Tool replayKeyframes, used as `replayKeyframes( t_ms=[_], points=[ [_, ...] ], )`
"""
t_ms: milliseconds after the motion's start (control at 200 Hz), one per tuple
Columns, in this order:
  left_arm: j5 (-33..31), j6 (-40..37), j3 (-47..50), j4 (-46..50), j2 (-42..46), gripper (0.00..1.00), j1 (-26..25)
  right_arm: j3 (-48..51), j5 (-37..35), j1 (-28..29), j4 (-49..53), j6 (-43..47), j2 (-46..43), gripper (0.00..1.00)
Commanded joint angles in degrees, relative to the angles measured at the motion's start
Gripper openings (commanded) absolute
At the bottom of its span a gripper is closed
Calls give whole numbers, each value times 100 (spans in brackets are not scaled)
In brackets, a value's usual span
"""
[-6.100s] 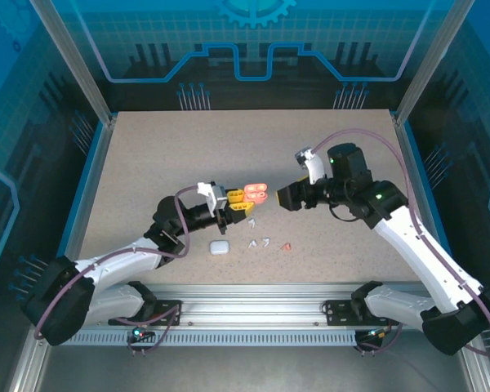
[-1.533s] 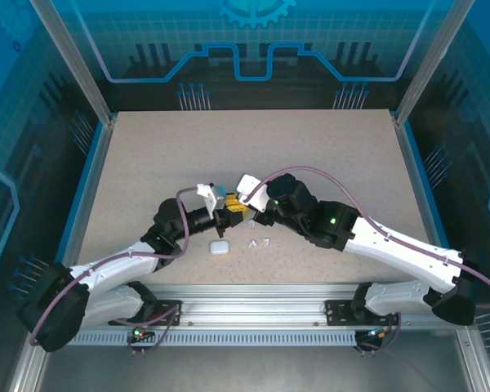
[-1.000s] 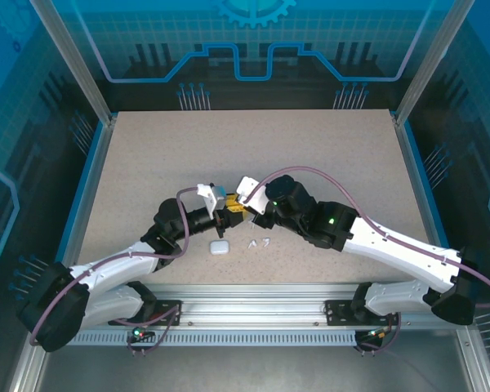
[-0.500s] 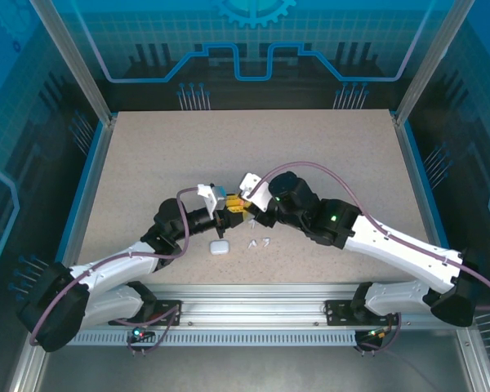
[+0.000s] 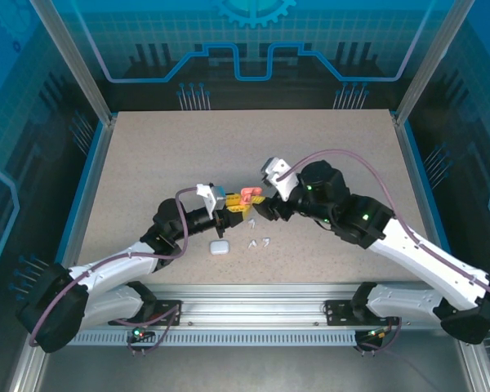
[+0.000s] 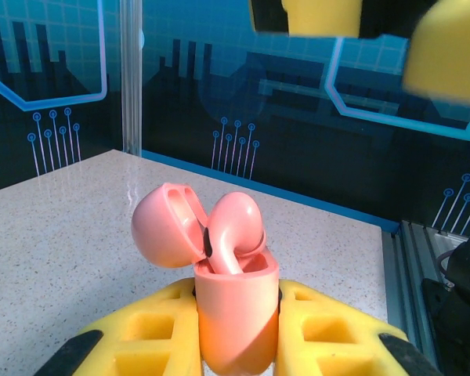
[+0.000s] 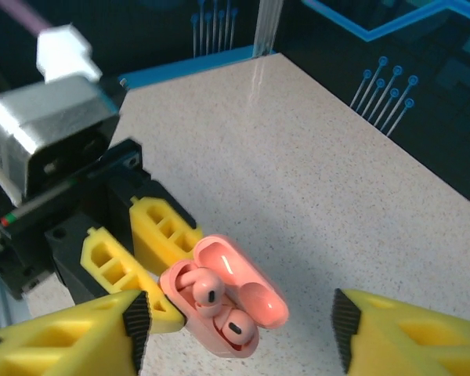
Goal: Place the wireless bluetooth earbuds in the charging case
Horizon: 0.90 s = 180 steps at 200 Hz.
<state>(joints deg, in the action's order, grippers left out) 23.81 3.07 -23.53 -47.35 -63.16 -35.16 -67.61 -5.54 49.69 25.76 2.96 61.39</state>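
Speckled beige tabletop [image 5: 327, 147], blue circuit-print walls [image 5: 253, 49]. Left gripper [image 5: 235, 206] pinched the open pink charging case [image 7: 243, 294], earbuds [image 7: 211, 296] inside; right gripper [image 5: 262, 209] was spread wide.

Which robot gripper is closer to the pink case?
Left. The left gripper is shut on the pink case, holding its base with the lid open. The right gripper is open, its fingers short of the case, not touching it.
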Motion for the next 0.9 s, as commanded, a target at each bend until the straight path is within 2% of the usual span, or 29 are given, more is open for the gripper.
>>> replayKeyframes(
  t_ms=[0,100,185,230,290,400,485,660,895],
  points=[
    [92,85,-77,-435,89,0,-49,-45,728,-494,105,-619,-251,76],
    [119,156,-64,-599,63,0,-51,248,1707,-1096,-72,-1050,-376,84],
    [148,195,-59,-720,39,0,-47,454,2447,-1388,-353,-1403,-379,82],
    [181,203,-68,-754,16,0,-47,433,2495,-1407,-349,-1496,-321,77],
    [227,202,-56,-825,-7,0,-49,289,2388,-1398,-176,-1547,-186,77],
    [275,216,-72,-973,-74,0,-55,50,2113,-1400,169,-1518,62,79],
    [322,228,-68,-1149,-124,0,-45,68,1983,-1456,149,-1598,119,86],
    [374,270,-126,-1365,-217,0,-47,240,3396,-1891,-447,-2273,252,100],
    [383,272,-215,-1447,-347,0,-46,105,4355,-1865,-422,-2535,802,97]
  ],
)
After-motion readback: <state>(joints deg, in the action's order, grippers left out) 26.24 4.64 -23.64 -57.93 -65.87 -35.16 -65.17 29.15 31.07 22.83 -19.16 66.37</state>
